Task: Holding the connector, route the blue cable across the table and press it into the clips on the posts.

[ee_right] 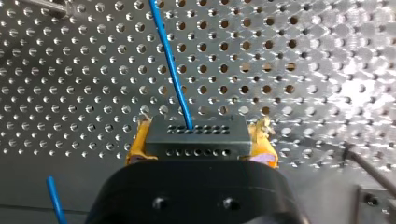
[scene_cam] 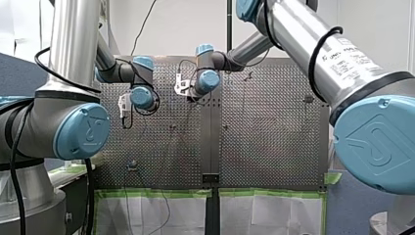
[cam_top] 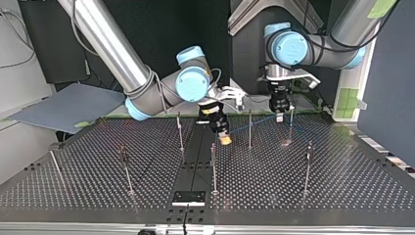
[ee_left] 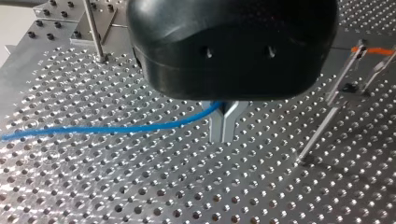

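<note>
My right arm [cam_top: 112,49] sweeps down from the top view's upper left, elbow bent, wrist turned down over the table's middle strip. There's the right gripper [ee_right: 201,140], its yellow pads [ee_right: 136,147] closed onto either side of the black connector [ee_right: 196,133], a firm hold, the block's holed face turned toward the wrist. The blue cable [ee_right: 170,60] leaves that block and runs off ahead across the perforated table [ee_right: 303,70]. Over to my left arm [cam_top: 337,41], coming in at the top view's right, forearm about level, wrist pointing down. The left gripper [ee_left: 225,137] hangs low over the table with its metal fingers [ee_left: 217,123] pinched together. The cable seems to pass between them, though the black housing covers the spot where it goes in. In the top view the cable is a thin line strung between the two grippers, passing beside a slim upright post [cam_top: 249,128]; whether it sits in a clip there, I can't tell. More posts stand about the table, well apart from one another. At the table's near edge in the top view lies a small black plate [cam_top: 188,197]. Beyond the table, a grey board [cam_top: 68,105] sits at the top view's left, and patches of green tape [cam_top: 348,98] show at its right.
</note>
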Tool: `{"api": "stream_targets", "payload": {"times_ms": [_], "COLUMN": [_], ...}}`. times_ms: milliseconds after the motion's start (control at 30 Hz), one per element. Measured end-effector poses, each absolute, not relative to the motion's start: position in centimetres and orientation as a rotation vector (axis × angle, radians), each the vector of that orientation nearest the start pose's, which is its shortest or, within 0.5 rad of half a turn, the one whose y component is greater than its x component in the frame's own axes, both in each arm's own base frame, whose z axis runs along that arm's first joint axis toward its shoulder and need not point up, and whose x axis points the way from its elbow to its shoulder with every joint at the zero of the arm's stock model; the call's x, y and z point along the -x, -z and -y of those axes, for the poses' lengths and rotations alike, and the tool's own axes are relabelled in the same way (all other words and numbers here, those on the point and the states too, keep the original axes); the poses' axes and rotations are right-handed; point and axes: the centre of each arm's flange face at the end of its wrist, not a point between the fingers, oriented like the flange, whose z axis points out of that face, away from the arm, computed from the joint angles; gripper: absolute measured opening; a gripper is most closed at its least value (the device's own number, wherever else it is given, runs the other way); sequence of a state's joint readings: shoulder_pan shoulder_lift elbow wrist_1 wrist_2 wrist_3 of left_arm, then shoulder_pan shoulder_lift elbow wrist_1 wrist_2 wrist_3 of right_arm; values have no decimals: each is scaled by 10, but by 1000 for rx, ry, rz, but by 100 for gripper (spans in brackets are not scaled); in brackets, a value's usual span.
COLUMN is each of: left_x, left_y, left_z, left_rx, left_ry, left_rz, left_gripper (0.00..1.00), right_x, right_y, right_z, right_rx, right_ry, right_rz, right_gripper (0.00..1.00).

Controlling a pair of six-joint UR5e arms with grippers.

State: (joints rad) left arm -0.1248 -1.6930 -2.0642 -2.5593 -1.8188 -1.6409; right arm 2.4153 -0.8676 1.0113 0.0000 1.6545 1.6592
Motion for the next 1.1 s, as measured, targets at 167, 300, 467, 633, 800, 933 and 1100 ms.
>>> {"api": "stream_targets", "payload": {"times_ms": [167,300,467,633,800,933,1100], "left_x": [-442,-444,-449,-453,-457,-458,-460], "left_y": [-234,-220,-203,-190,-173,-160,-155], "left_z": [167,169,172,174,176,177,178], "left_rx": [131,116,108,101,92,90,93], "left_ry": [-45,-50,-23,-4,3,6,21], "left_rz": [-1612,-1622,-1628,-1639,-1650,-1663,-1659], "left_gripper": [0,0,0,0,0,0,0], "right_x": [-640,-641,-639,-636,-631,-624,-612], "right_y": [-311,-297,-281,-266,-247,-221,-178], "right_z": [389,381,376,375,375,376,376], "right_rx": [2575,2584,2584,2587,2589,2622,2676], "right_ry": [2248,2231,2225,2222,2214,2159,2049], "right_rz": [-1177,-1161,-1157,-1159,-1157,-1173,-1211], "right_gripper": [0,0,0,0,0,0,0]}}
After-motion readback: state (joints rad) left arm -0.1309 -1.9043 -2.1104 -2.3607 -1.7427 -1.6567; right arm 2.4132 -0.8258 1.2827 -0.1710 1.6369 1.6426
